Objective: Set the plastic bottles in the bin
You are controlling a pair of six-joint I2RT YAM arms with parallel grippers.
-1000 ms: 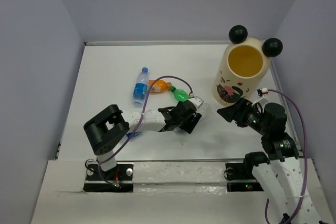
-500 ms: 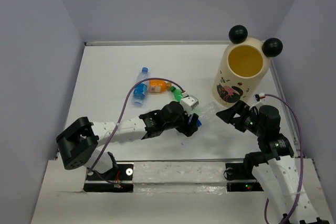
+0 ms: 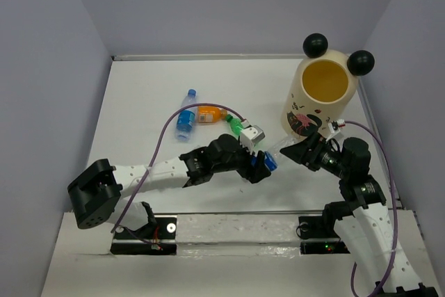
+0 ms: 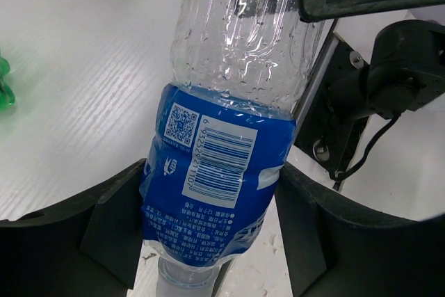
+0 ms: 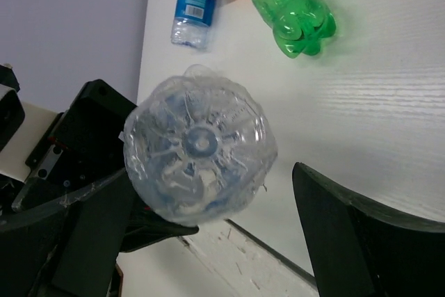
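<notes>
- White bench (image 3: 139,88), lilac walls on three sides. Both arms meet over its near-middle.
- Left jaws: clenched on the held clear bottle (image 4: 222,137) across its blue label. Cap end sits toward the wrist and the bare clear body sticks out past the tips.
- Right jaws: spread, facing the bottle's base head-on. In the right wrist view the base sits between them with daylight on one side, so no grip yet.
- The bottle is off the bench, spanning from one set of jaws to the other. Reads as a mid-air handover, left to right.
- Doing it well:
  - Push the right jaws further along the clear body, stopping short of the left tips. Pads should land on the ribbed wall, since the domed base would likely squirt out.
  - Close gently. Thin plastic with droplets inside will probably dent and slip.
  - Let the left go only once the right has hold, then back it out along the bottle's axis.
- Just behind the right jaws stands the bin (image 3: 300,102), mouth up and well above them. The bottle needs a lift and tip-in, clear of the black ball ears (image 3: 315,45).
- Beyond the left jaws the green bottle (image 3: 236,125), orange bottle (image 3: 208,113) and second clear bottle (image 3: 185,116) lie clustered on the bench, out of the way.
</notes>
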